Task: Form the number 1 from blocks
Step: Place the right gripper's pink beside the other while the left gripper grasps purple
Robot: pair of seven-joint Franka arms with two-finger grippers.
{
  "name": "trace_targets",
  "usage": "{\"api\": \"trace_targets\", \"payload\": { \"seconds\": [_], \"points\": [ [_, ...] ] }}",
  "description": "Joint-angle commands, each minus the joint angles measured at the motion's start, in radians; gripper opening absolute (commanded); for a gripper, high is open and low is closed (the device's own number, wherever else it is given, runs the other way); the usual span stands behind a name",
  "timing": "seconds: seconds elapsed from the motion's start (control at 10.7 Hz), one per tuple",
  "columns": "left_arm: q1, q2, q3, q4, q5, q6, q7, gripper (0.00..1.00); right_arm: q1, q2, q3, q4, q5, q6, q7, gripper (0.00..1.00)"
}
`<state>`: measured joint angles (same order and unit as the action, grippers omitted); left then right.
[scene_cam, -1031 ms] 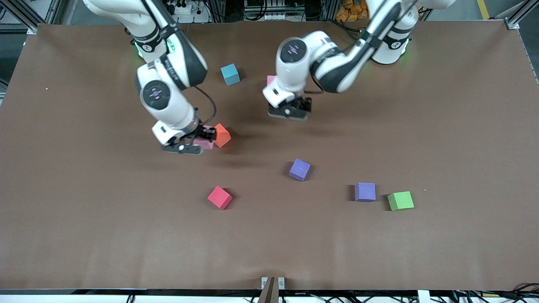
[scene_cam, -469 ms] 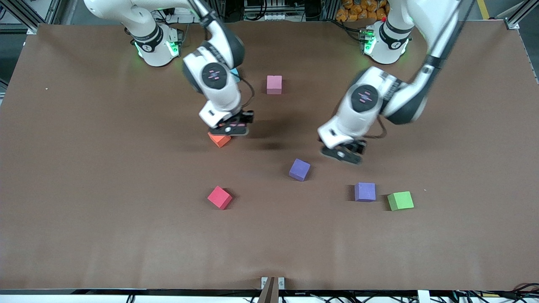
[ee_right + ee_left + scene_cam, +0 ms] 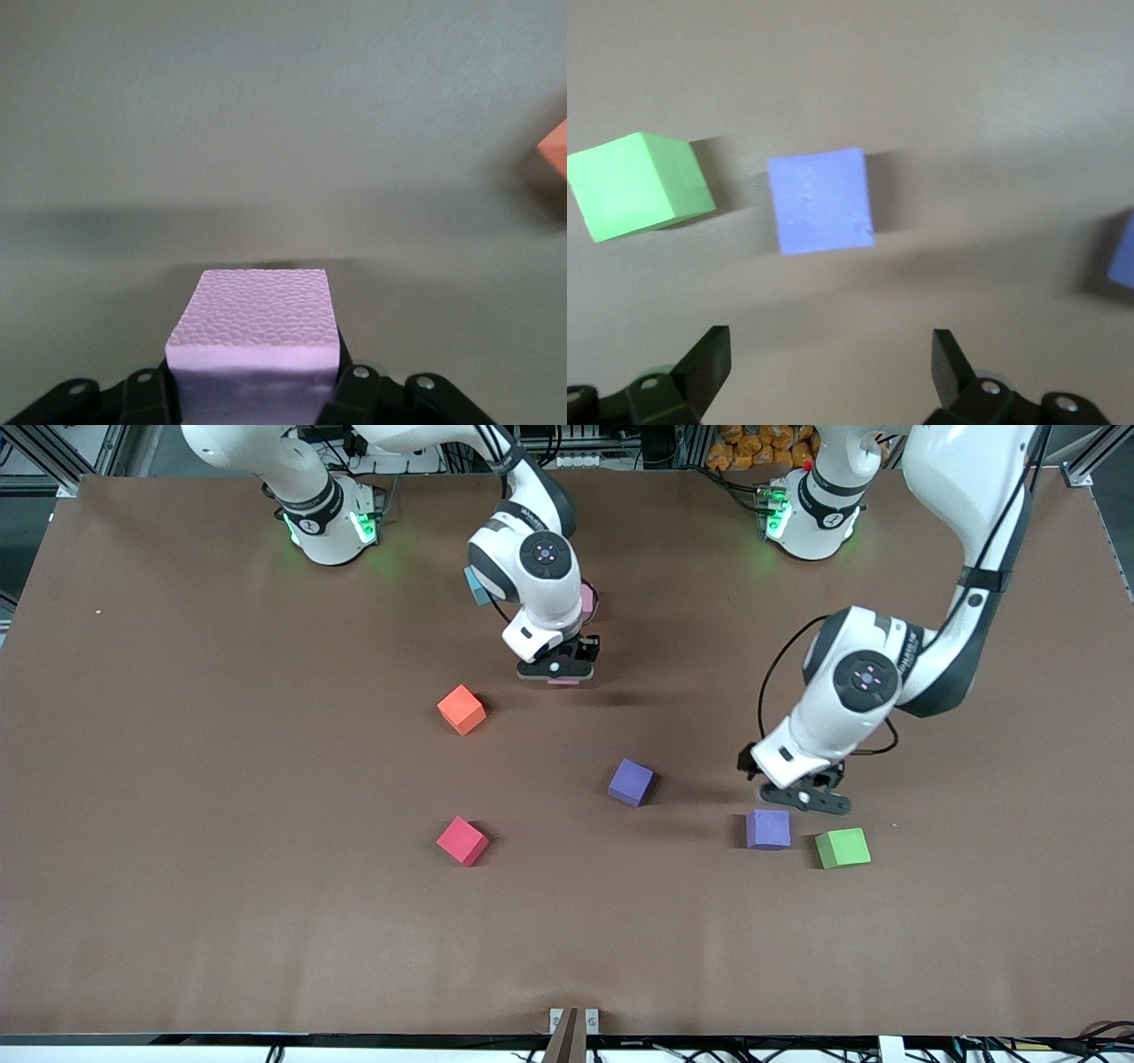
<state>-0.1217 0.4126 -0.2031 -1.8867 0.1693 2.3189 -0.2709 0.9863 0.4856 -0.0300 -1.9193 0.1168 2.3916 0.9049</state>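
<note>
We read the clock on the front view, with twelve o'clock toward the robots' bases.

The right end effector [image 3: 558, 673] is closed on a pink block [image 3: 257, 323], its fingers pressing two facing sides. It hangs over bare table [image 3: 177, 779], at about two o'clock from the orange block [image 3: 462, 709]. The held block is clear of the table.

A second pink block [image 3: 588, 600] sits at twelve o'clock from that end effector, mostly hidden by the right arm. A light blue cube [image 3: 474, 589] peeks out by the same arm, at about ten o'clock from the end effector.

The left end effector [image 3: 802, 797] is wide open and holds nothing. It hangs over the table just at one o'clock of a purple block [image 3: 768, 829], and the left wrist view shows this block lying ahead of the spread fingers [image 3: 709, 359].

A green cube [image 3: 842, 848] rests just beside that purple block, at about four o'clock. The second purple block [image 3: 631, 782] lies apart from the first, at about ten o'clock, near the table's middle. A red cube [image 3: 462, 841] lies at six o'clock from the orange block, well apart.
</note>
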Motion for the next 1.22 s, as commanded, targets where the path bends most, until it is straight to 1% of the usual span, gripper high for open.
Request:
{"api": "trace_targets", "payload": {
  "seconds": [0.0,0.19,0.38,0.75,0.84,0.94,1.03,1.12],
  "points": [
    [-0.051,0.083,0.063,0.090,-0.022,0.000,-0.085,1.00,0.054,-0.001,-0.008,-0.013,0.011,-0.003,0.031,0.59],
    [-0.070,0.133,0.085,0.142,-0.022,0.000,-0.122,1.00,0.087,-0.001,-0.008,-0.032,0.011,0.000,0.032,0.60],
    [-0.111,0.173,0.120,0.188,-0.025,0.000,-0.175,1.00,0.115,0.007,-0.007,-0.030,0.012,0.001,0.061,0.59],
    [-0.124,0.212,0.136,0.208,-0.022,0.000,-0.174,1.00,0.135,0.017,0.001,-0.055,0.011,0.037,0.071,0.60],
    [-0.124,0.215,0.139,0.208,-0.020,0.000,-0.169,1.00,0.138,0.022,0.002,-0.055,0.011,0.046,0.071,0.62],
    [-0.124,0.218,0.139,0.208,-0.017,0.002,-0.165,1.00,0.140,0.022,0.002,-0.056,0.011,0.053,0.071,0.87],
    [-0.124,0.229,0.140,0.212,-0.014,0.005,-0.160,1.00,0.141,0.018,0.002,-0.056,0.011,0.050,0.071,1.00],
    [-0.124,0.239,0.151,0.215,-0.013,0.022,-0.154,1.00,0.134,0.001,0.002,-0.056,0.011,0.040,0.071,1.00]
  ]
}}
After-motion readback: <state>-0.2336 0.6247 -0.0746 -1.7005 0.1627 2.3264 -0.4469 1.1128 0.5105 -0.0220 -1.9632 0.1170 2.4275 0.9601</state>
